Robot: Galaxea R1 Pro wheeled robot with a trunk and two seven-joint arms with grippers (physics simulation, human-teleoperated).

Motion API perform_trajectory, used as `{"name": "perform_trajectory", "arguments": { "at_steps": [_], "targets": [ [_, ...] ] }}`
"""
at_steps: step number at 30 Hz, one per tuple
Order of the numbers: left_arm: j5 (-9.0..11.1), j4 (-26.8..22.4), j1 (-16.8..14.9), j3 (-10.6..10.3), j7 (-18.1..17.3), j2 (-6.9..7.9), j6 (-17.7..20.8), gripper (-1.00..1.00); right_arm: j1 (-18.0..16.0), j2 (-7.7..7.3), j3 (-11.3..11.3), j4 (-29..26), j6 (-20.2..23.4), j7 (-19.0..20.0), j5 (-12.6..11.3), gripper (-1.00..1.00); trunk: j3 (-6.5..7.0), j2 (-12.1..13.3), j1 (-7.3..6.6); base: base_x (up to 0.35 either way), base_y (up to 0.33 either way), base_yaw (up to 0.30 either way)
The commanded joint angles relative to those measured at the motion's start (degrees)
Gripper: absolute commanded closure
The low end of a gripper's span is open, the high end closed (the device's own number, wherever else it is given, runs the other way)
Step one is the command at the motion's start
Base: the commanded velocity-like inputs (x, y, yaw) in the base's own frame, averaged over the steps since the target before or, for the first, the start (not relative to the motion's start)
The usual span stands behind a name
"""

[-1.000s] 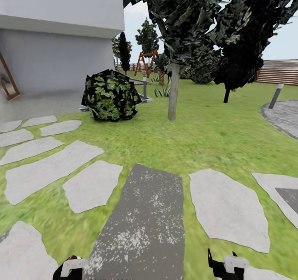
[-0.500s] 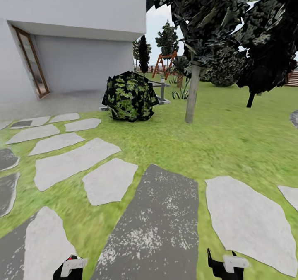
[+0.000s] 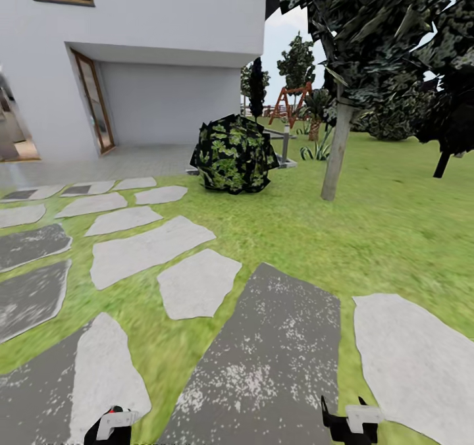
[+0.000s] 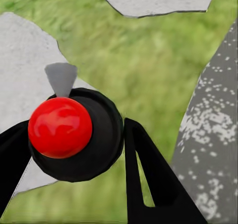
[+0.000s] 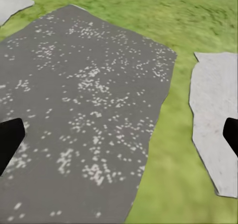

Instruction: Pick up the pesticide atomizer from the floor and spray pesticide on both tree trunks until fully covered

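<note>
Left wrist view: gripper (image 4: 74,149) seemingly grips atomizer (image 4: 74,134).

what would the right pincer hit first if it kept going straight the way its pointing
Probably the ground: the right pincer, fingers wide apart with nothing between them, points down at the dark speckled paving stone, with grass beside it. Nothing stands in between as far as the right wrist view shows; depth is unclear.

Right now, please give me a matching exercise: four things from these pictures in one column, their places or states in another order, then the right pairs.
1. pesticide atomizer
2. tree trunk
3. bush
4. right gripper

A. open, above a dark slab
B. held in the left gripper
C. on the grass, right of the bush
D. nearest the house

Pairs: 1-B, 2-C, 3-D, 4-A
</note>
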Motion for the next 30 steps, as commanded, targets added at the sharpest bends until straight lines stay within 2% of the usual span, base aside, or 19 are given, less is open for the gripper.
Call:
{"name": "perform_trajectory", "arguments": {
  "at_steps": [1, 15, 19, 30],
  "targets": [
    [0.0, 0.0, 0.0, 0.0, 0.0, 0.0, 0.0, 1.0, 0.0, -0.03, 0.0, 0.0, 0.0, 0.0, 0.0, -1.0, 0.06, 0.0, 0.0, 0.0, 0.0, 0.222],
    [-0.1, 0.0, 0.0, 0.0, 0.0, -0.04, 0.0, 1.0, 0.0, -0.07, 0.0, 0.1, 0.0, -0.1, 0.1, -1.0, 1.08, 0.0, 0.0, 0.0, 0.0, 0.16],
    [0.0, 0.0, 0.0, 0.0, 0.0, -0.02, 0.0, 1.0, 0.0, -0.07, 0.0, 0.2, 0.0, -0.1, 0.1, -1.0, 2.11, 1.6, -0.88, 0.0, 0.0, 0.126],
    [0.0, 0.0, 0.0, 0.0, 0.0, -0.08, 0.1, 1.0, 0.0, -0.07, 0.0, 0.2, 0.0, -0.1, 0.1, -1.0, 2.97, 1.6, -0.88, 0.0, 0.0, 0.125]
  ]
}}
